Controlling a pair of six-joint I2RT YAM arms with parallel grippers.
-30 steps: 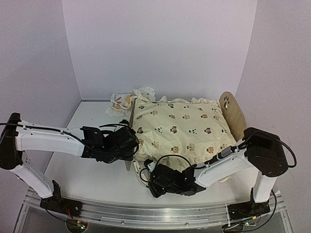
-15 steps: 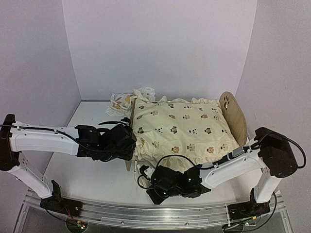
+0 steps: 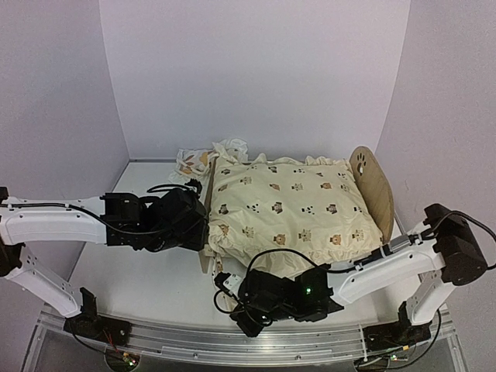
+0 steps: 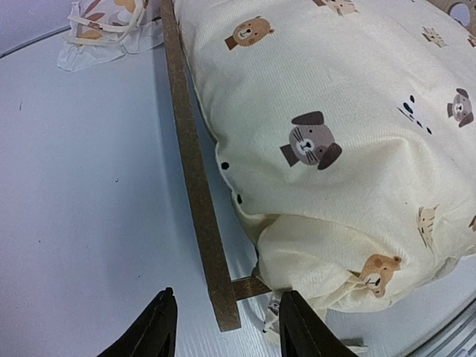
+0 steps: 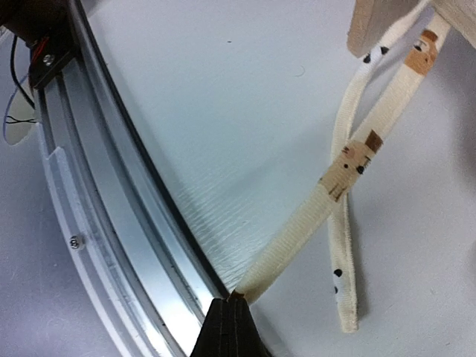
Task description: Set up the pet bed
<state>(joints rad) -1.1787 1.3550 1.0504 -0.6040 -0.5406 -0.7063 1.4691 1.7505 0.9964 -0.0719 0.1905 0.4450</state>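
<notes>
Lilac walls enclose a white bench (image 3: 139,271). The pet bed (image 3: 372,182) stands mid-bench toward the back, its frame already covered by the animal-print quilt (image 3: 287,205). The left jaws hang open and empty beside the bed's left edge. The right jaws are closed on a quilt tie strap (image 5: 312,223), seemingly not yet fastened. The leaf-print pillow (image 3: 194,161) lies crumpled off the far-left corner, probably yet to be placed.

The white left arm (image 3: 54,225) lies low and reaches toward the middle. Its black two-finger left gripper (image 4: 227,301) points forward with the jaws apart. The white right arm (image 3: 387,263) stretches low to the left, and its black right gripper (image 5: 232,309) is pressed together on the end of a cream printed fabric strap (image 5: 297,238).
</notes>
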